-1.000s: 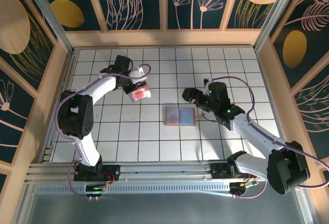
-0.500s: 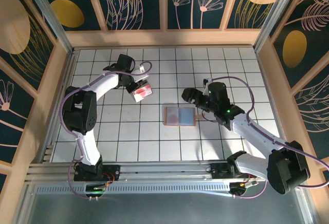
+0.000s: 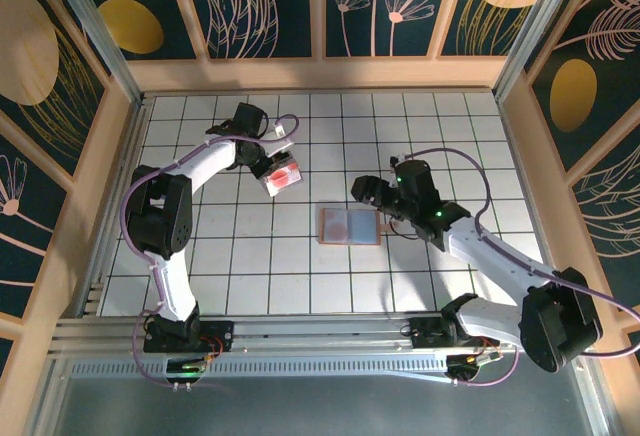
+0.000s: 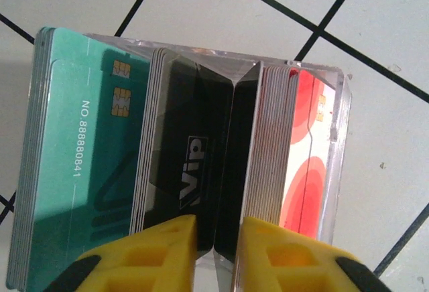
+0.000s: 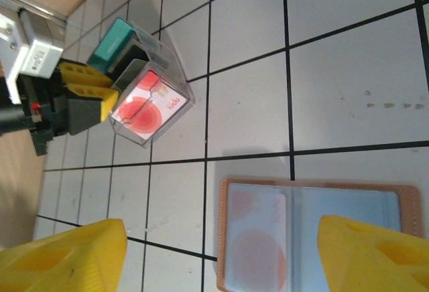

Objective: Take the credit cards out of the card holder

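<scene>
L arm folded, reaching to upper left of centre in top view. L gripper fingers just a narrow gap apart. R arm stretched diagonally, centre-right – R gripper fingers spread wide.

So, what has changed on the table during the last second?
The left gripper and the clear box of cards at its fingers shifted slightly right and farther away. The right gripper edged a little left. The open card holder stayed flat where it was.
</scene>
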Action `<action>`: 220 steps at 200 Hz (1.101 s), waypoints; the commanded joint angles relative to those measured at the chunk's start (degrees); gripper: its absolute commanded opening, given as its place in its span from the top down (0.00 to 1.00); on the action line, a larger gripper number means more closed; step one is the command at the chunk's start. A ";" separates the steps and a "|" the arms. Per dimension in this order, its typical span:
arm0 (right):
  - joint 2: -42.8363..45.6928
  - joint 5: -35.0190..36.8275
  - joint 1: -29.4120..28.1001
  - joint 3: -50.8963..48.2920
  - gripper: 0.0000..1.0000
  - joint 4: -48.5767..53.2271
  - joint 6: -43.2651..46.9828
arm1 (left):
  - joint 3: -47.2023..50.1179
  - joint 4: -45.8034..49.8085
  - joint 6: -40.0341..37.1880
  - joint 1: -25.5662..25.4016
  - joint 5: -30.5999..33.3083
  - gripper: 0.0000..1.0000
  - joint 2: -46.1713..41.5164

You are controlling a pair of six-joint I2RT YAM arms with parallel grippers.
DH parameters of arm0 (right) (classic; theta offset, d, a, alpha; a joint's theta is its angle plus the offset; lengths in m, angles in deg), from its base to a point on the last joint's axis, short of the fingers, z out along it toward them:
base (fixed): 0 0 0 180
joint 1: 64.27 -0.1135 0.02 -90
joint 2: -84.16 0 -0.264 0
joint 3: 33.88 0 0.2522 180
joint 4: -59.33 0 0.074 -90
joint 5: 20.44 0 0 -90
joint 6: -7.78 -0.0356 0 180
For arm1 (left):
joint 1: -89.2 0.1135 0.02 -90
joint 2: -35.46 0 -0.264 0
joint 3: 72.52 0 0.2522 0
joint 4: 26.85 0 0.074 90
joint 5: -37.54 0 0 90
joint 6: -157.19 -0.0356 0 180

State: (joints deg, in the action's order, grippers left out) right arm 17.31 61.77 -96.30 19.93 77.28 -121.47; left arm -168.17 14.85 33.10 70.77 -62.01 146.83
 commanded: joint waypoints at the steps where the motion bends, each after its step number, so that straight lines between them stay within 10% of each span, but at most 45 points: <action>1: -2.18 6.07 -2.57 3.60 0.26 4.44 2.13 | -1.94 3.21 0.84 -0.28 1.35 0.71 -2.36; 114: -13.87 14.85 -11.56 10.22 0.56 12.97 1.94 | 1.30 -8.39 8.81 -0.29 20.04 0.67 -9.37; 171: -18.18 16.37 -14.04 11.28 0.60 16.53 0.59 | 8.28 -12.69 20.07 -0.55 21.94 0.02 -20.31; 220: -24.94 19.64 -18.37 16.83 0.59 21.48 0.86 | 16.90 -17.65 39.87 -0.55 28.75 0.01 -30.33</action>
State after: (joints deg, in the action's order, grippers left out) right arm -4.61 77.53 -112.63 32.85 94.55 -120.09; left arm -155.53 1.12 60.07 70.44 -37.61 120.28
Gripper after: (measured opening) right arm 0.398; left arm 0.988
